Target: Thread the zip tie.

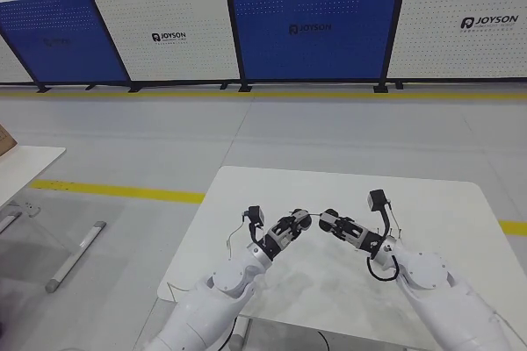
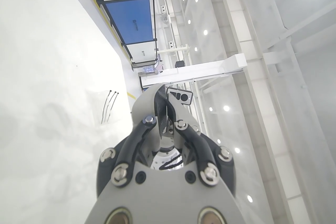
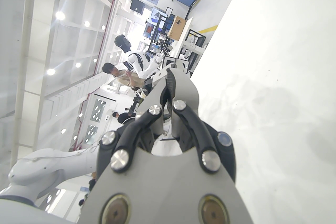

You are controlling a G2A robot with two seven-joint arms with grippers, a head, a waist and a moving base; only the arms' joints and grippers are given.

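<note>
Holding a thin dark plastic zip tie (image 1: 314,212) over the white table (image 1: 439,202), left gripper (image 1: 303,218) and right gripper (image 1: 324,216) are each clenching fingers on one end, seemingly passing it from right to left.

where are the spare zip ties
In the left wrist view, three spare zip ties lie side by side on the white table, beyond the left gripper and close to the table's edge.
</note>
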